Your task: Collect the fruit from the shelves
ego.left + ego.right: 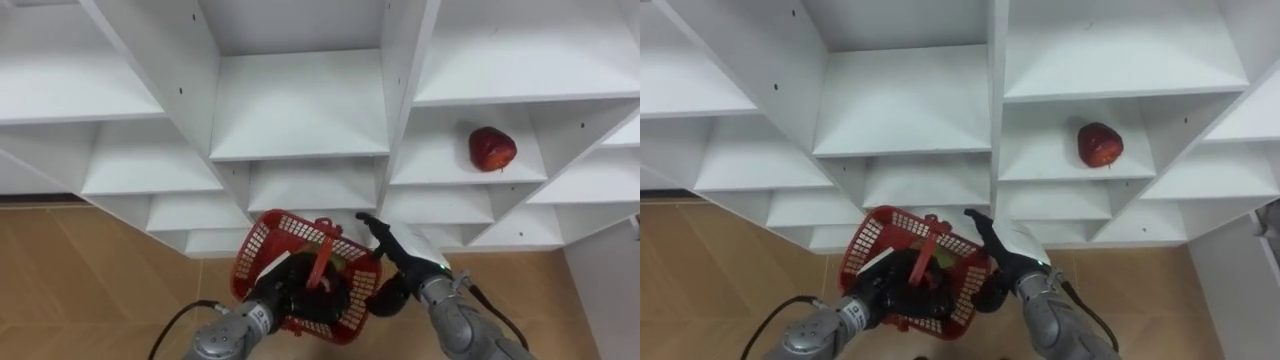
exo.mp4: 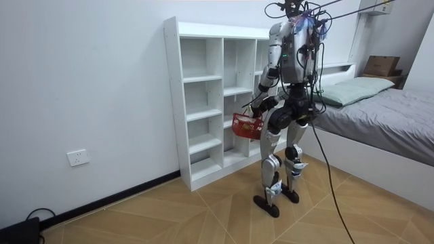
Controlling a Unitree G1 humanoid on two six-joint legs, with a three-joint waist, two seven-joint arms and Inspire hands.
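A red apple lies alone on a shelf in the right column of the white closet. Below it I carry a red mesh basket; my left hand is curled round its red handle. Something greenish shows inside the basket, but I cannot make out what. My right hand is open beside the basket's right rim, with straight fingers pointing up towards the shelves, well below the apple. In the room view I stand upright close to the closet with the basket at hip height.
The closet's other compartments hold nothing. Wooden floor runs below the shelves. A bed stands behind me at the room view's right, and a white wall is at its left.
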